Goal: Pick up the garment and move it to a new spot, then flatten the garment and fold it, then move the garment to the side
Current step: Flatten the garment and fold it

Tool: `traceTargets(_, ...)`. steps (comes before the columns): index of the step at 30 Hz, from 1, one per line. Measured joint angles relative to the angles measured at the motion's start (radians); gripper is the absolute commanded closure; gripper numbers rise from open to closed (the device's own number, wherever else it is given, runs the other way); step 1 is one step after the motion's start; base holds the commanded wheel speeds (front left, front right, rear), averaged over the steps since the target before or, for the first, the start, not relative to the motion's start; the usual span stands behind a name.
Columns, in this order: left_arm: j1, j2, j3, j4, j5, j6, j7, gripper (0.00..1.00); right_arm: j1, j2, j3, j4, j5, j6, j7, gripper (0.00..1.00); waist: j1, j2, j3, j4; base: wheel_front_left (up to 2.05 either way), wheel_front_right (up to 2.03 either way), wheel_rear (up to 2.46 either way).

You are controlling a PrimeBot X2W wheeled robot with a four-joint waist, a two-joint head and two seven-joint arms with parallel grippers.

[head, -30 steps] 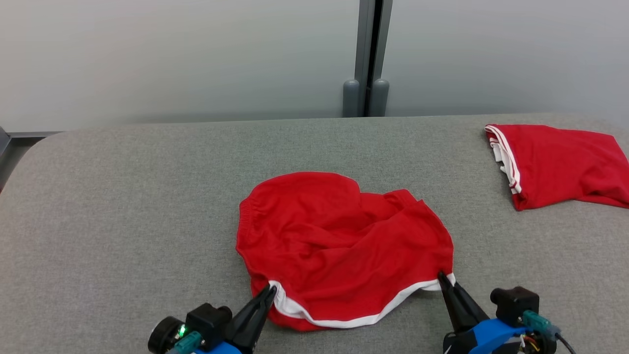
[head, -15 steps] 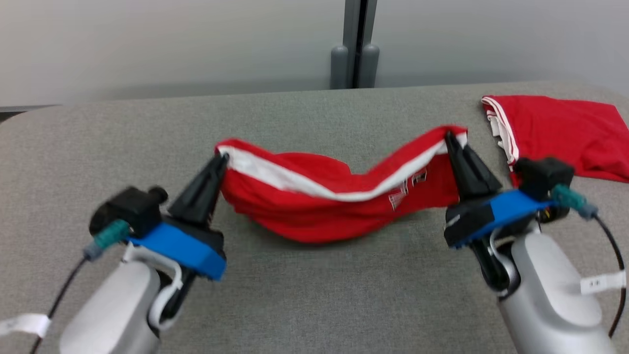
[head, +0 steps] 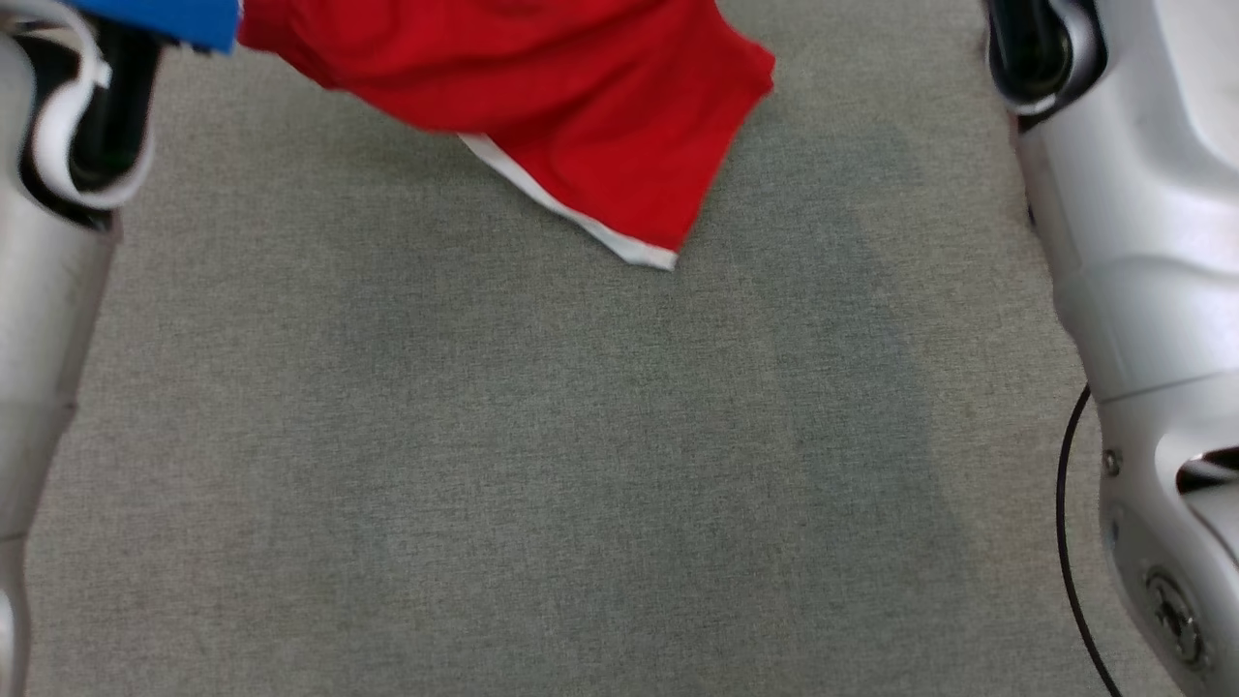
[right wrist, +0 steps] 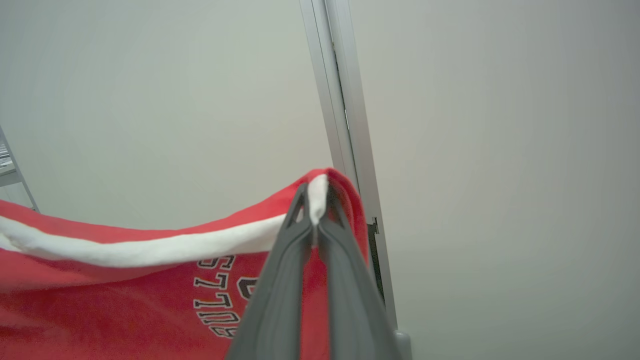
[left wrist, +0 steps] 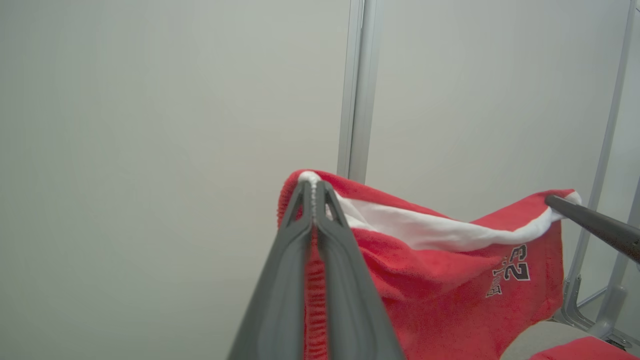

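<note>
The red fabric shorts with white trim hang at the head view's upper middle, above the grey woven surface, long axis strung sideways between left tool and right tool, each clenched on one trimmed corner.

Looking down, I see the red garment hanging across the top of my view. It runs from the upper left corner toward the middle and tapers to a low corner edged with a white trim. I cannot tell whether that corner touches the grey fabric surface beneath it. The cloth looks slightly blurred. My pale left forearm runs up the left edge, with a black wrist joint and a bit of blue housing just beside the garment's upper left end. My pale right forearm runs up the right edge, well apart from the cloth, with a thin black cable curving along its inner side. Faint darker shadow bands lie on the surface between my arms.
</note>
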Motion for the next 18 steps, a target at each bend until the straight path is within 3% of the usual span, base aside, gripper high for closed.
traceTargets(8, -0.213, 0.03, -0.054, 0.046, -0.053, 0.0, -0.052, 1.0, -0.223, 0.004, 0.046, 0.1, 0.056, 0.0, -0.045, 1.0, -0.0002, 0.0, 0.025, -0.006, 0.0, 0.0, 0.0)
traceTargets(13, -0.19, 0.041, -0.11, 0.045, -0.09, 0.0, -0.07, 1.0, -0.191, 0.006, 0.122, 0.115, 0.101, 0.0, -0.049, 1.0, -0.0004, 0.0, 0.028, -0.001, 0.0, 0.0, 0.0)
traceTargets(18, -0.026, 0.043, -0.146, 0.036, -0.113, 0.0, -0.08, 1.0, -0.036, 0.006, 0.146, 0.094, 0.099, 0.0, -0.049, 1.0, -0.0003, 0.0, 0.021, 0.008, 0.0, 0.0, 0.0)
